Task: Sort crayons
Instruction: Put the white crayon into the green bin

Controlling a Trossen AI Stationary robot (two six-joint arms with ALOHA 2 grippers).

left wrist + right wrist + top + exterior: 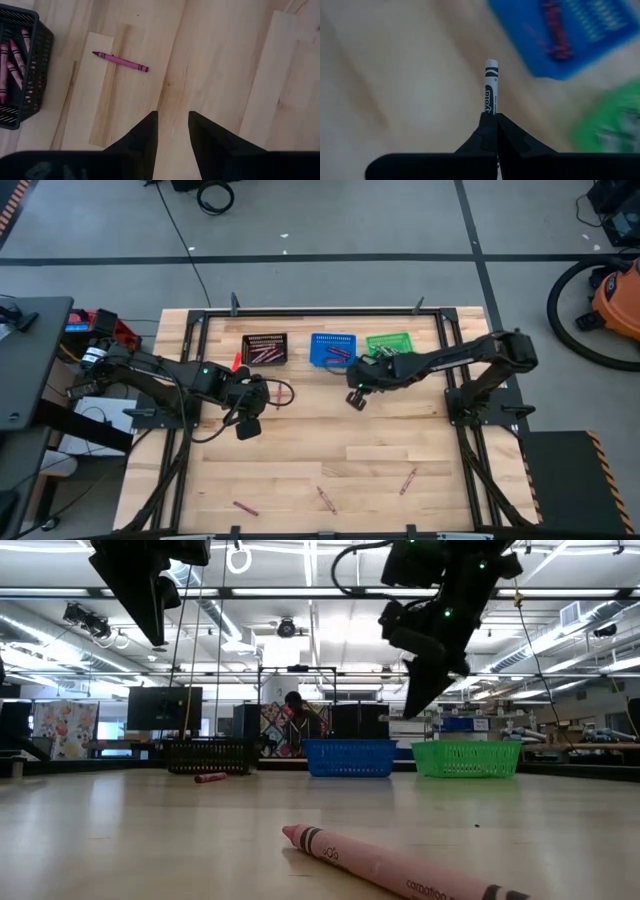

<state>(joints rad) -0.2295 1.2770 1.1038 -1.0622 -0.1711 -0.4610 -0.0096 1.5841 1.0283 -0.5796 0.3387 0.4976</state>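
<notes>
The jaws of the right gripper (pixel 496 116) are pinched tight on a pale grey crayon (pixel 491 87), which stands out straight beyond the fingertips with its black-banded end farthest from them. In the high view this right gripper (pixel 355 398) hangs above the table (pixel 300 455), just in front of the blue basket (pixel 332 350) and near the green basket (pixel 389 343).

The left gripper (pixel 172 120) has its jaws parted with nothing between them, and is raised over bare wood. Just beyond them a magenta crayon (pixel 120 61) lies flat on the table beside the black basket (pixel 22 70), which holds several pink and red crayons (pixel 12 57). In the high view the left gripper (pixel 248 423) sits in front of the black basket, to its left side.

More loose crayons (pixel 325 498) lie scattered along the near edge of the table, well apart from the baskets; one pink crayon (pixel 400 865) lies close in front of the low camera, and another small one (pixel 210 778) rests just before the black basket. The blue basket also holds a few reddish crayons.
</notes>
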